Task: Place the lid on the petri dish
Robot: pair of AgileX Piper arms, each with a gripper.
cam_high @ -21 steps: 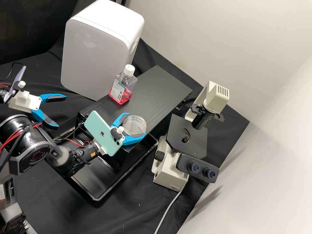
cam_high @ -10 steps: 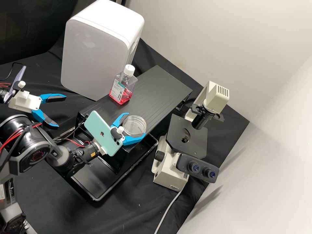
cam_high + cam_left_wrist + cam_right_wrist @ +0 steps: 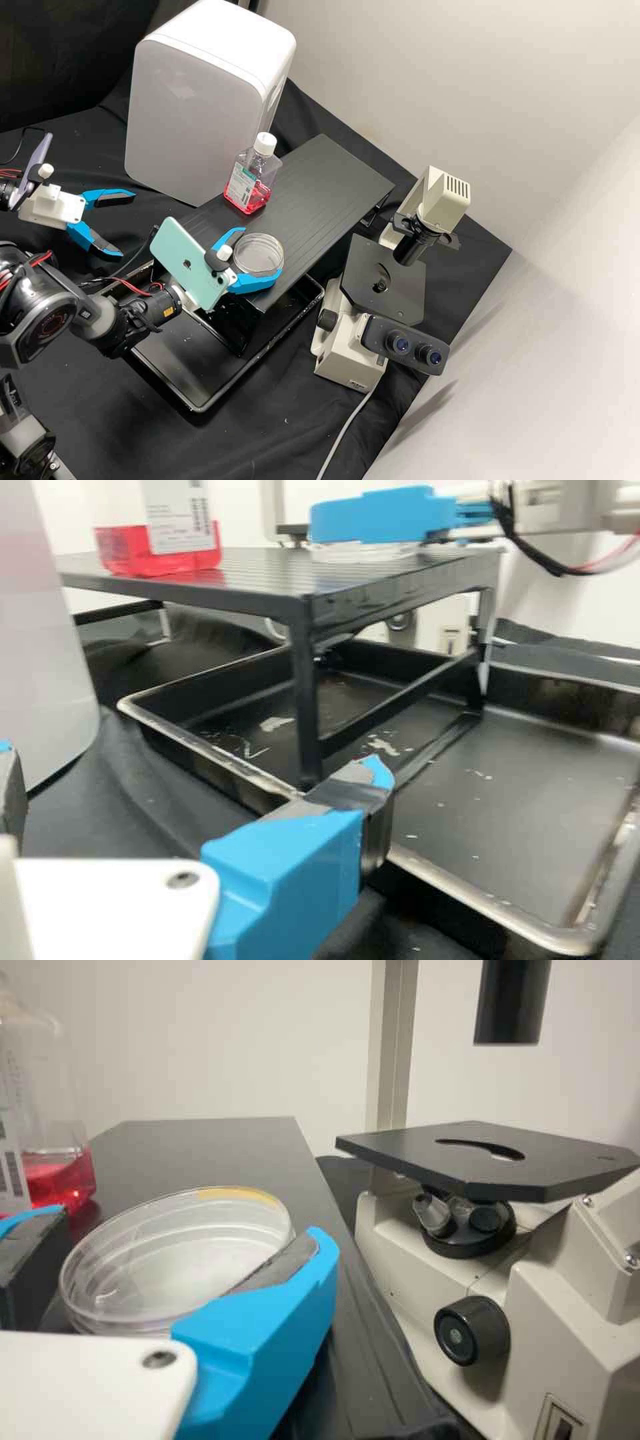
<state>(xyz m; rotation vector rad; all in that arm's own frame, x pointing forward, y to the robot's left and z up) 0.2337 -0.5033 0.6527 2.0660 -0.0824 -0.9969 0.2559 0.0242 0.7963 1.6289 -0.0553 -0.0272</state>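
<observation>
A clear round petri dish with a clear lid rests near the front left corner of the black raised shelf. My right gripper is shut on the dish, one blue finger on each side of its rim. The right wrist view has the dish between the gripper's fingers, one pad against its rim. My left gripper hangs open and empty to the left of the shelf, above the black cloth. In the left wrist view this gripper faces the tray, with the right gripper up on the shelf.
A flask of pink liquid stands on the shelf's back left part. A tall white box is behind it. A black tray lies under the shelf. A microscope stands close on the right.
My right gripper has moved left along the shelf with the dish in it, and the right arm has pulled back. The left gripper has hardly moved.
</observation>
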